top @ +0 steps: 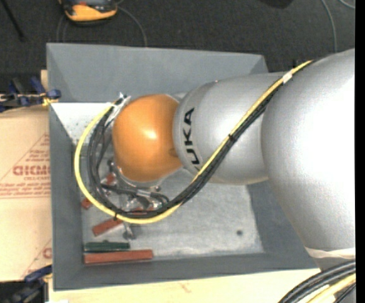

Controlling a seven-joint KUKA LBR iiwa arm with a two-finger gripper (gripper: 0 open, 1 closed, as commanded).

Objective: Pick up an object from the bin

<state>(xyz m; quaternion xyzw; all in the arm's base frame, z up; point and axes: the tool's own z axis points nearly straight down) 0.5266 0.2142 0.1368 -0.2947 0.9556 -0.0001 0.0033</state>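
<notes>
We're looking down into the bin (157, 74), and the arm (245, 137) comes in from the right of the frame, big and silver, with its orange cover (145, 137) sitting over the bin's left half. A yellow cable (76, 160) and some dark ones loop round the cover's left side.

Below the cover, towards the lower left of the bin, we catch the tool (129, 223), down low among the loose things. Wide or narrow? We cannot tell, since the cover and cables hide most of it.

Just left of its tip lies a slanted orange-red piece (106, 227), the nearest thing to it; whether they touch, we cannot tell. Below that a green piece (106, 246) lies flat, and right under it a long red bar (118, 255) runs along the bin's lower wall. A small red bit (86, 202) sits further up, near the left wall.
</notes>
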